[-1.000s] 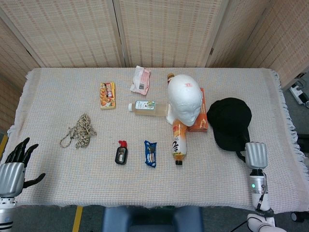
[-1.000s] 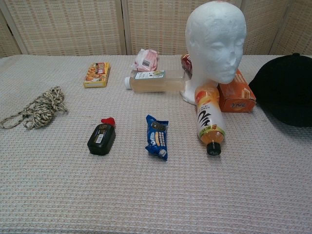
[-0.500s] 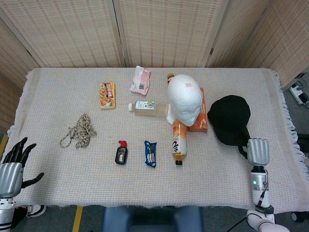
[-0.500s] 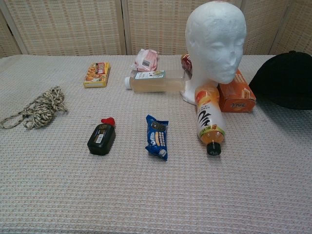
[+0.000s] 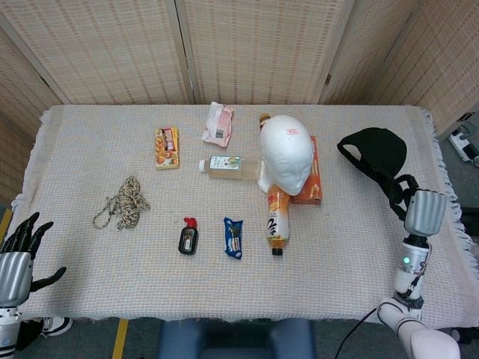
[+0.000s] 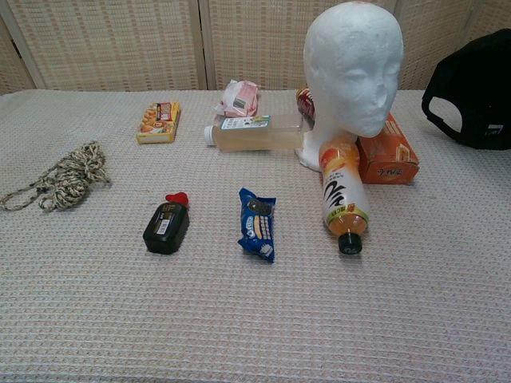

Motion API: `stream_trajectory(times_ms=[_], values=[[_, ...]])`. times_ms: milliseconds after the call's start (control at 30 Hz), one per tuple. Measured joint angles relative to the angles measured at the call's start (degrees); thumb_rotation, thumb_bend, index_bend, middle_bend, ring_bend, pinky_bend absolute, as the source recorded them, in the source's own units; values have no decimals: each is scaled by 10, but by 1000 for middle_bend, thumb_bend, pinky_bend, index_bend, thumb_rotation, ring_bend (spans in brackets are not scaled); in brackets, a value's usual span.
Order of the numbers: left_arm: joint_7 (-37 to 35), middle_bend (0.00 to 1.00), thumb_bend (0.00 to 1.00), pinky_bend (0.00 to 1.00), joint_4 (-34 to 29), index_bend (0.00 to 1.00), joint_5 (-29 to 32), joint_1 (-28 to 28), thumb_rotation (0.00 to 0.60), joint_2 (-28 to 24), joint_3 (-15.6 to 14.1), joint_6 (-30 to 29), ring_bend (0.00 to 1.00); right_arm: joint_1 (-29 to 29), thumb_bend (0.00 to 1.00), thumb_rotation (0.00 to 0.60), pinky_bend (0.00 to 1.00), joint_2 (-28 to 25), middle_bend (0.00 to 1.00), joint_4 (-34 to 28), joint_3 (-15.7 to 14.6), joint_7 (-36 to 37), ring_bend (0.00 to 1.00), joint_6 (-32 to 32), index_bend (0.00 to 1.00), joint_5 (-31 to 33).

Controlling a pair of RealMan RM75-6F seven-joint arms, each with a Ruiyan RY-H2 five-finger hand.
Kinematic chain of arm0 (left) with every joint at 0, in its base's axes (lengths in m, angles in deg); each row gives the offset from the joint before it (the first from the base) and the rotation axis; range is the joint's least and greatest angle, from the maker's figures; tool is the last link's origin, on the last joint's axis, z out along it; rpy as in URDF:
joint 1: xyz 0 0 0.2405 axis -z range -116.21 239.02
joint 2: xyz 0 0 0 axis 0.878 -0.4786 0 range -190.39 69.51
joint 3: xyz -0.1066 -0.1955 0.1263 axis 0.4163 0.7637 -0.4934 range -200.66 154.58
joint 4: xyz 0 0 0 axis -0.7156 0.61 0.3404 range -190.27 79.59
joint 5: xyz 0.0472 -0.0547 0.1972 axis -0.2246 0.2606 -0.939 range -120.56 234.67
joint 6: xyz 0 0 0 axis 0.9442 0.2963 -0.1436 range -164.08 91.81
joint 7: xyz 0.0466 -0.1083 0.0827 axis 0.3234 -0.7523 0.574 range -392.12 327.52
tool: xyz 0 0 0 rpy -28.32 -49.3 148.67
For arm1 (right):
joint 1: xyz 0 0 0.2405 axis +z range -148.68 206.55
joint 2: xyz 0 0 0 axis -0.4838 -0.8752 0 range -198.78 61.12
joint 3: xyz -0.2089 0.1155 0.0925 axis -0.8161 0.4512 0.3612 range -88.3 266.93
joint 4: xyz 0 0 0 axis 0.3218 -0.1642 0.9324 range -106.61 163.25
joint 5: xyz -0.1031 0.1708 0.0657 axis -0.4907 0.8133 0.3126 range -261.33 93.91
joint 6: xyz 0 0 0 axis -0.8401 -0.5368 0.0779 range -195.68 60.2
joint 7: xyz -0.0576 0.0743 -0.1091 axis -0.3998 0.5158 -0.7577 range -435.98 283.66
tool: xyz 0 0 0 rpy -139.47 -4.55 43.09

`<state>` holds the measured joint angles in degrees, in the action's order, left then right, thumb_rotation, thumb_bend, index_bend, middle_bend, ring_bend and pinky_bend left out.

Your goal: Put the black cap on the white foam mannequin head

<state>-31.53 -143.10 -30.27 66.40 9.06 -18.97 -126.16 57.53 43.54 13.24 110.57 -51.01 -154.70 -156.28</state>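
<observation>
Now the right hand [image 5: 424,213] is holding the black cap [image 5: 376,154] off the table, gripping it by the brim, though its fingers are hidden behind its back plate. The cap is hanging tilted, opening partly showing, to the right of the white foam mannequin head [image 5: 287,152] and apart from it. The left hand [image 5: 16,254] is idling at the near left corner, fingers spread, holding nothing. Judging by this, the carry step is underway; next, the cap needs bringing over the crown with its opening facing down.
</observation>
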Motion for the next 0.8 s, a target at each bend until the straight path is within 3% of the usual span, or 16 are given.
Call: stream_trajectory(times_ms=[300,467,800], values=[[1,61,105,239,0,196,0,1,600,1,-1,4,98,59,537,600,1000,-46,1000,-39,26,-59,1000,-22,877,12],[2,62,105,239,1,195,0,3,600,2,-1,7,98,87,535,600,1000,-55,1000,-54,22,-90,1000,-40,877,-2],[-1,62,106,239,1,195,1,3,600,2,-1,8,98,146,532,600,1000,-74,1000,-146,-7,-183,1000,-83,877,-60]])
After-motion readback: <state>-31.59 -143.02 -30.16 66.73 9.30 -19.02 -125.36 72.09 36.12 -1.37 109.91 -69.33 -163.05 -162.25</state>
